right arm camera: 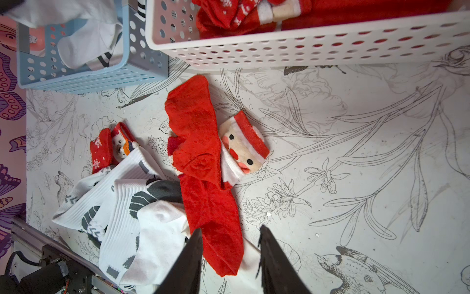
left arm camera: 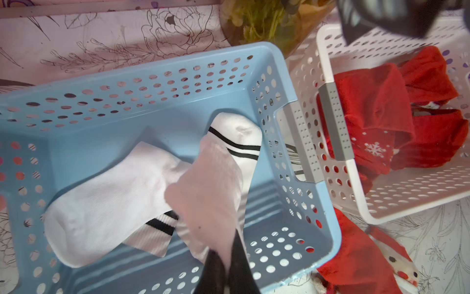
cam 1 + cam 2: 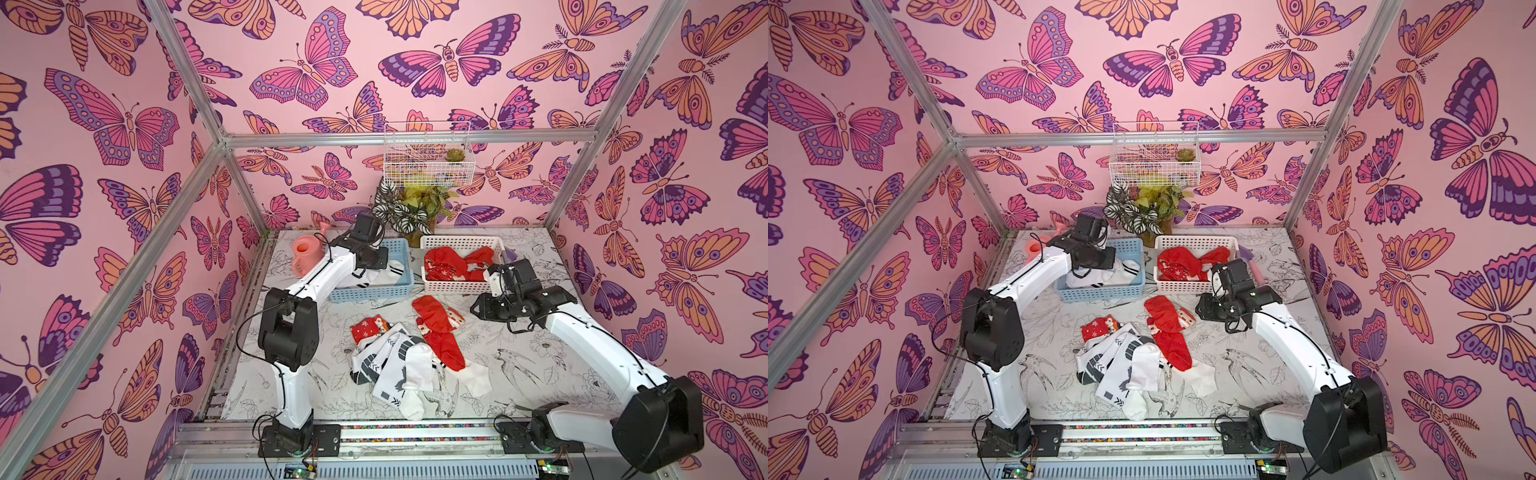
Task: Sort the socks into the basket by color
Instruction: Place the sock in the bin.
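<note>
**White sock pinched over the blue basket, loose heap at the front**

Near the table's front edge lies a soft heap of ribbed white socks [image 3: 395,365] with grey blocks and chevrons. A fuzzy plain red sock [image 3: 446,347] overlaps the heap. A Santa-face sock [image 1: 244,147] touches the red one, and a small red snowflake sock [image 3: 365,330] peeks out at the heap's far side.

The bird-and-flower printed table [image 3: 540,365] lies bare to the right of the heap. The tapered black right fingers [image 1: 190,254] hang above it near the red sock, partly apart and holding nothing.

Further back, two perforated plastic baskets sit just beside each other. The white basket [image 3: 453,286] holds crumpled red socks [image 3: 444,257]. The blue basket [image 3: 365,294] holds a black-striped white sock [image 2: 101,203].

The left fingers [image 2: 223,267] are pressed together on a pale knit sock [image 2: 208,191], which dangles inside the blue basket.

A pink watering can [image 3: 305,253] and a leafy potted plant [image 3: 411,208] stand at the back edge.
</note>
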Motion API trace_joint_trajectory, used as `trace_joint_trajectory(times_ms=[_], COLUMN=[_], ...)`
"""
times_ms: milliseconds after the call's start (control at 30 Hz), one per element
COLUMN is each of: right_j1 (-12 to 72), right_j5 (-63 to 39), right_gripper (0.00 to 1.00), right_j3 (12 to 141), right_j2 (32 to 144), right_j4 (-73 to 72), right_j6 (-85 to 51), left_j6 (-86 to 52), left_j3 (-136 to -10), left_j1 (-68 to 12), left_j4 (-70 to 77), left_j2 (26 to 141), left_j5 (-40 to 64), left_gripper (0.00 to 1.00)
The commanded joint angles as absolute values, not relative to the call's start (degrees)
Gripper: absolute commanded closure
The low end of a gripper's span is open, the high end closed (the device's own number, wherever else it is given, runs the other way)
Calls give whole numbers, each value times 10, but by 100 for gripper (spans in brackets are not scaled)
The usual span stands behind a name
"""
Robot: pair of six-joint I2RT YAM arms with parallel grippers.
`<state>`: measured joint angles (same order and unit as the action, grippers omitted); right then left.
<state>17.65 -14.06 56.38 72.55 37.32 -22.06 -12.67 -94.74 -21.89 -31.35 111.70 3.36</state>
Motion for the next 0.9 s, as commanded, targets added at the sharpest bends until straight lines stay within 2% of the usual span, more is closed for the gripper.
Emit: trace_joint_trajectory(times_ms=[0, 367, 700, 867], right_j1=[178, 178, 178, 178], right_j5=[-140, -148, -150, -157], right_gripper=[60, 60, 60, 60], right_j3=[580, 576, 571, 568], right_j2=[723, 723, 716, 714], right_j4=[380, 376, 377, 375], right_j6=[-214, -216, -214, -214], left_j6=[-141, -154, -163, -163], left_j3=[-927, -880, -867, -862], left_j1=[-212, -192, -187, -184], left_j4=[-281, -280, -279, -280], left_j2=[1132, 1122, 1116, 1104], left_j5=[42, 32, 27, 21], left_gripper=[97, 94, 78, 76])
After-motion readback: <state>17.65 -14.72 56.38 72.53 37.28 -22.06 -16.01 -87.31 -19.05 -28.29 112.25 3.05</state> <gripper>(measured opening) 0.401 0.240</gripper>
